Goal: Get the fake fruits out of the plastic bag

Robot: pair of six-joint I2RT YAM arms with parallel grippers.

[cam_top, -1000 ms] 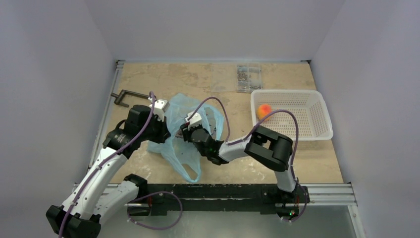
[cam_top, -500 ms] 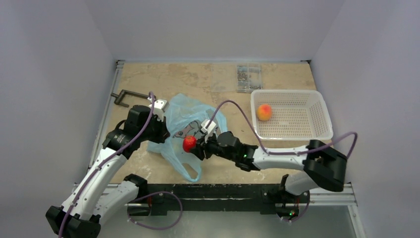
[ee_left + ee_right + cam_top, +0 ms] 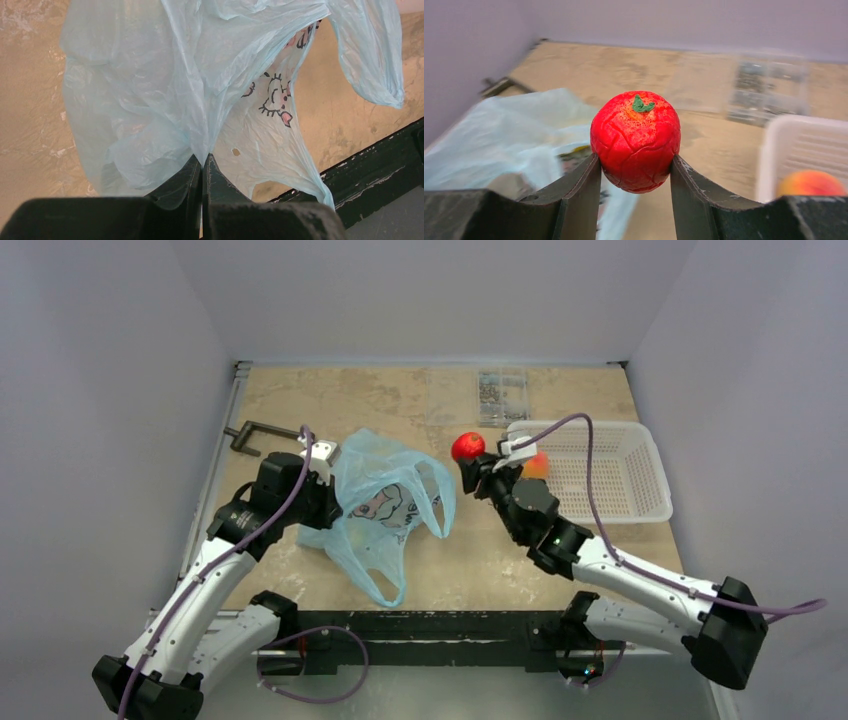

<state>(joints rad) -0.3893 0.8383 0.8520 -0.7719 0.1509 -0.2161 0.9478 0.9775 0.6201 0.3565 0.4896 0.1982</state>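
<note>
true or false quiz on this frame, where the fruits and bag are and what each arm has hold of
1. The right jaws are shut on the red fruit. True.
2. The peach-orange fruit lies inside the plastic bag. False: it lies in the white basket.
3. The left jaws pinch the plastic bag. True.
4. The red fruit rests in the basket. False: it is held in the air, just outside the basket's left rim.
</note>
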